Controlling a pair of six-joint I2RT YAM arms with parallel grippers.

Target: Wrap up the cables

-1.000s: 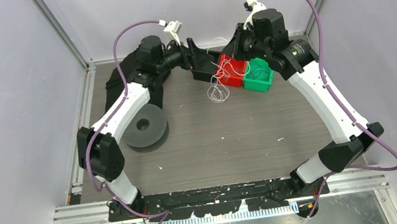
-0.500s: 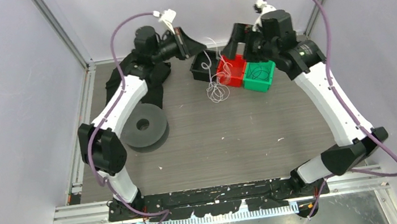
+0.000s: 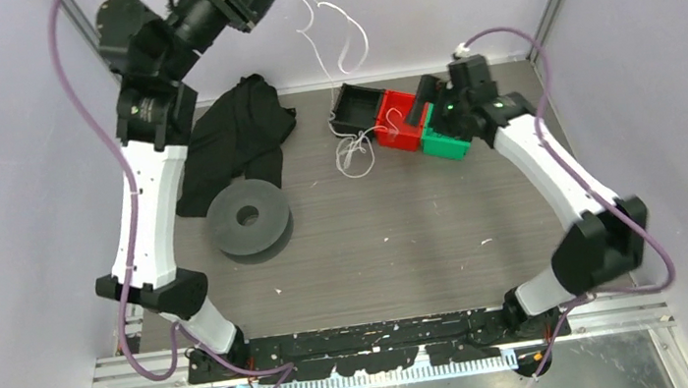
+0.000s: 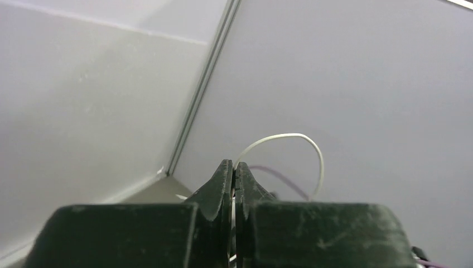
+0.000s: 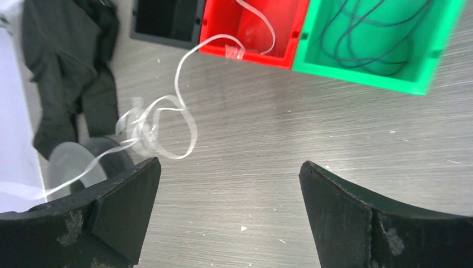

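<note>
Because the cable (image 4: 284,134) looks thin, limp and springy, my left claw (image 4: 233,167) pinches one strand at its tips; my right claw (image 5: 227,167) hangs spread.

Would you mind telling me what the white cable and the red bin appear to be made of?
The white cable looks like thin plastic-sheathed wire, smooth and slightly glossy: it holds springy curls. The red bin looks like rigid moulded plastic, satin finish: even colour, straight thin walls, soft sheen.
</note>
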